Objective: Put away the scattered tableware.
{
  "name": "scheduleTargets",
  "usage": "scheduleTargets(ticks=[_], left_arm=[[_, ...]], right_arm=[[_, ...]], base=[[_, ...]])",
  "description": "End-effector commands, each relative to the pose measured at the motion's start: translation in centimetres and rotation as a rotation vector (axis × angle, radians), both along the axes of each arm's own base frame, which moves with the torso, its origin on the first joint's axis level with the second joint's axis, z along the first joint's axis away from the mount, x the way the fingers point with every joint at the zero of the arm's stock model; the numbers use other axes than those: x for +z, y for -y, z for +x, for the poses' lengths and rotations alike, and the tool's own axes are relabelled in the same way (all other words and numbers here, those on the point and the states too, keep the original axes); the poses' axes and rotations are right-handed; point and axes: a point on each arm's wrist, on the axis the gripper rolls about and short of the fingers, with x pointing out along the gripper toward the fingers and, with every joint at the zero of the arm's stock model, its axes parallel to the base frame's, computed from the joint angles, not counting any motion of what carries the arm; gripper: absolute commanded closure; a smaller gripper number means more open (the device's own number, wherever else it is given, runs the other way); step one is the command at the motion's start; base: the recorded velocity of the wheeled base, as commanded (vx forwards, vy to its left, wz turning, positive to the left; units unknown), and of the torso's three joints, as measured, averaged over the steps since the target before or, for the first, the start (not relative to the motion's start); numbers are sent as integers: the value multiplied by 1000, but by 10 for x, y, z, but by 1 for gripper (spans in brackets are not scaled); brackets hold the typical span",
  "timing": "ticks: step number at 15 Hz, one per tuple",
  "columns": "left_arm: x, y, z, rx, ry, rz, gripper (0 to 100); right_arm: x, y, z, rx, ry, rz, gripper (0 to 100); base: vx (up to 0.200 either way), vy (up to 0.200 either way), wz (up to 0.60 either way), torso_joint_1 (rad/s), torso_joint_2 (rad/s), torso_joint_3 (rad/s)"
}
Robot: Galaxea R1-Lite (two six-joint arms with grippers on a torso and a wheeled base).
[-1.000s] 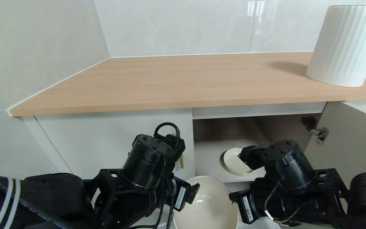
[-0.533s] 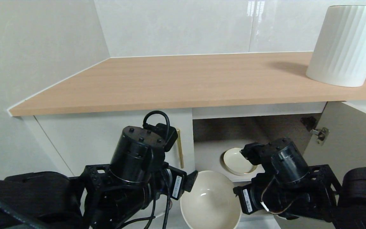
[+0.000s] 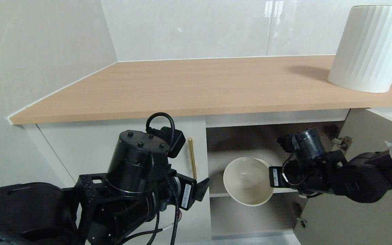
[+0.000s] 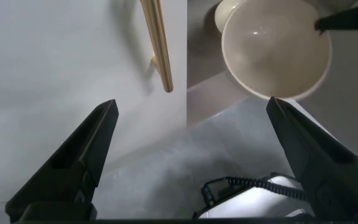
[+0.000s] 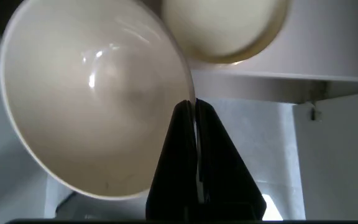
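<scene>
A cream bowl (image 3: 248, 181) hangs tilted in front of the open cabinet's shelf (image 3: 218, 173), its hollow facing me. My right gripper (image 5: 194, 111) is shut on the bowl's (image 5: 98, 106) rim, at its right side in the head view. A small cream plate (image 5: 225, 28) lies on the shelf just behind the bowl. My left gripper (image 4: 191, 155) stands open and empty, low in front of the closed left door, with the bowl (image 4: 275, 50) off beyond it.
The closed left door carries a gold bar handle (image 3: 192, 158). The right door (image 3: 369, 170) is swung open beside my right arm. A wooden countertop (image 3: 199, 88) runs above, with a white ribbed container (image 3: 369, 47) at its right end. A lower shelf (image 3: 250, 214) sits below the bowl.
My right arm has carried the bowl forward and slightly down to the cabinet opening, now covering most of the plate. My left arm has drawn up and to the left, uncovering the gold handle.
</scene>
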Motion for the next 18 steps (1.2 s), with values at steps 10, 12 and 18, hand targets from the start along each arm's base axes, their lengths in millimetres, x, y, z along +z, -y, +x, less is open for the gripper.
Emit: scheduleTargets(ticks=[10, 12, 18], left_arm=[[2, -1, 0, 3, 5, -5, 0], [2, -1, 0, 3, 5, -5, 0], [1, -1, 0, 3, 4, -4, 0]], right_arm=[[-36, 35, 72, -295, -12, 25, 100], [-43, 38, 80, -310, 19, 34, 100], [-55, 33, 92, -309, 39, 44, 100]], base=[[0, 0, 0, 0, 0, 0], [0, 0, 0, 0, 0, 0], [0, 0, 0, 0, 0, 0]])
